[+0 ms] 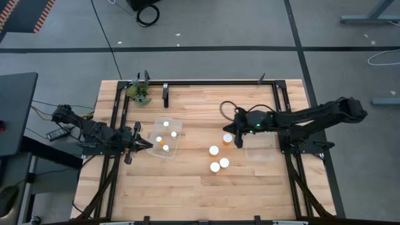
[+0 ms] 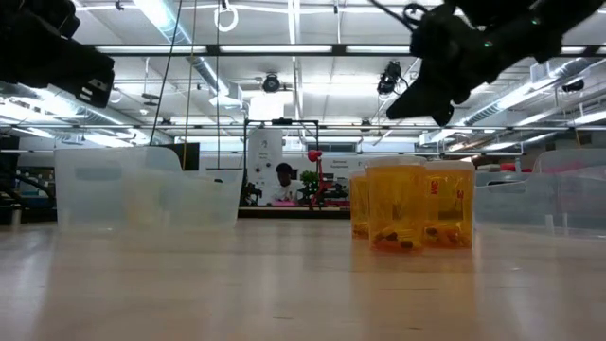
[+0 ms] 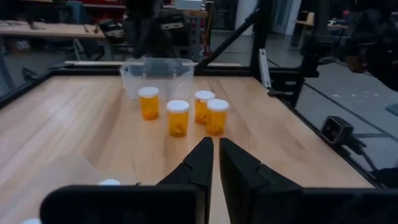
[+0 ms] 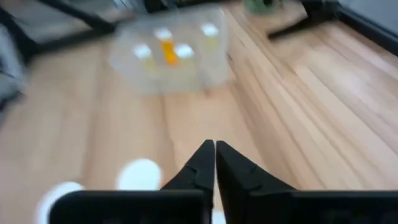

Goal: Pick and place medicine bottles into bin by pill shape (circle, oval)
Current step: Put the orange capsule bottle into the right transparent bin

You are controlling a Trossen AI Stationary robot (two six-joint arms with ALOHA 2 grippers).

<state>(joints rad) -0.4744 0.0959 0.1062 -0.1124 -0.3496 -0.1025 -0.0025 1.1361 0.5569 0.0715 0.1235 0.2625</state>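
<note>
Right gripper [image 1: 237, 142], high view centre-right, pinched shut and empty beside four bottles [image 1: 219, 158]; left gripper [image 1: 147, 145] likewise shut, empty, at the bin [image 1: 177, 127] edge. Low view: bottles [image 2: 413, 206] look light, rigid, slick plastic; grasp mid-body below the cap. Left wrist view: bottles [image 3: 178, 118] stand upright on the surface [image 3: 81, 124].

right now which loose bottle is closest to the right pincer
The bottle just left of the right pincer; the other three sit together nearer the table's front edge.

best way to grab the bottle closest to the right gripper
Grip the bottle around its amber body just under the white cap, descending from above. It stands upright and apart from the other three bottles, so the right gripper, now shut, should open first.
</note>
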